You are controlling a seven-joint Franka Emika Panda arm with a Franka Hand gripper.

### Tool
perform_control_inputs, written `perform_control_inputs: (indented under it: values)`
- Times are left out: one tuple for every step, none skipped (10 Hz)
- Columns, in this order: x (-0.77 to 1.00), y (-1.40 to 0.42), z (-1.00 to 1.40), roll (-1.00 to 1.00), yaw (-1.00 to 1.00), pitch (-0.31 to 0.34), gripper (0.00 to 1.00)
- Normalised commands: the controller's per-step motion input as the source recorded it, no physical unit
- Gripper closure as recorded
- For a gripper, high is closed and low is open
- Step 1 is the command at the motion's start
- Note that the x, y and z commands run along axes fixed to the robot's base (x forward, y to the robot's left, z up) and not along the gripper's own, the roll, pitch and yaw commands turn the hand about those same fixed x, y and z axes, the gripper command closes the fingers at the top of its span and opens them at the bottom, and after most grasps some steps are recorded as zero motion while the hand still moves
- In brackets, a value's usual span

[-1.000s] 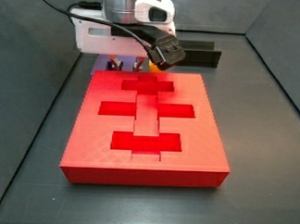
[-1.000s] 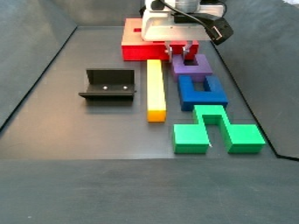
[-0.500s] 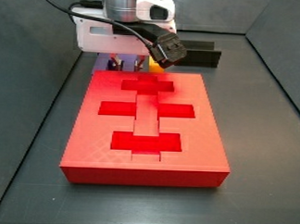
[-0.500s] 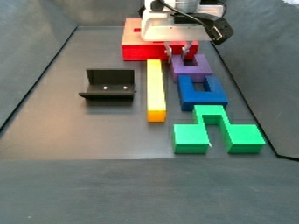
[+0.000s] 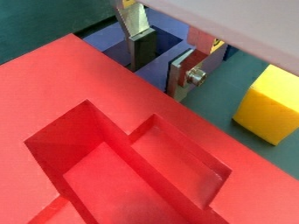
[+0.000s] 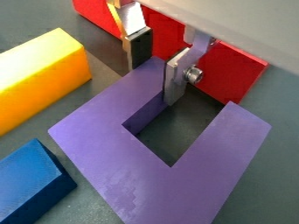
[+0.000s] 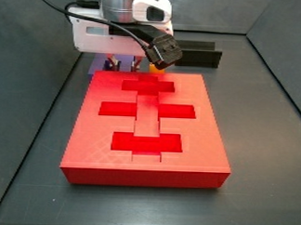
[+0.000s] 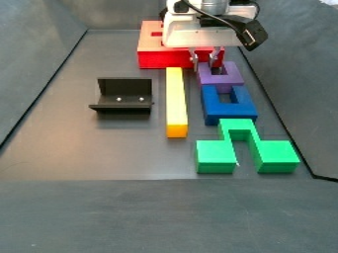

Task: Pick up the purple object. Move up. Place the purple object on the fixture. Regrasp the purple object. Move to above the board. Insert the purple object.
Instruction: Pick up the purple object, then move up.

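Observation:
The purple object (image 6: 117,153) is a U-shaped block lying flat on the floor, just beyond the far end of the red board (image 7: 146,124). Its notch opens towards the board. My gripper (image 6: 156,68) is down on one prong. One finger (image 6: 177,80) stands inside the notch and the other finger (image 6: 136,48) sits against the prong's outer side, so the prong fills the gap. In a side view the gripper (image 8: 209,59) is over the purple object (image 8: 219,73). The fixture (image 8: 122,96) stands apart, on the far side of the yellow bar.
A yellow bar (image 8: 176,99) lies beside the purple object. A dark blue block (image 8: 227,100) and a green block (image 8: 246,144) follow in a row behind it. The board's end wall (image 6: 228,61) rises close to the fingers. Dark walls ring the floor.
The gripper has shifted only slightly over the purple object. The purple object has shifted slightly too; the other blocks lie where they were.

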Motion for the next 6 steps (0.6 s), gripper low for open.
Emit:
perform_control_inputs:
  values:
    - [0.0, 0.0, 0.0, 0.0, 0.0, 0.0, 1.0]
    - [0.0, 0.0, 0.0, 0.0, 0.0, 0.0, 1.0]
    - [0.0, 0.0, 0.0, 0.0, 0.0, 0.0, 1.0]
    - [0.0, 0.0, 0.0, 0.0, 0.0, 0.0, 1.0]
    - [0.0, 0.0, 0.0, 0.0, 0.0, 0.0, 1.0]
    - [0.0, 0.0, 0.83, 0.0, 0.0, 0.0, 1.0]
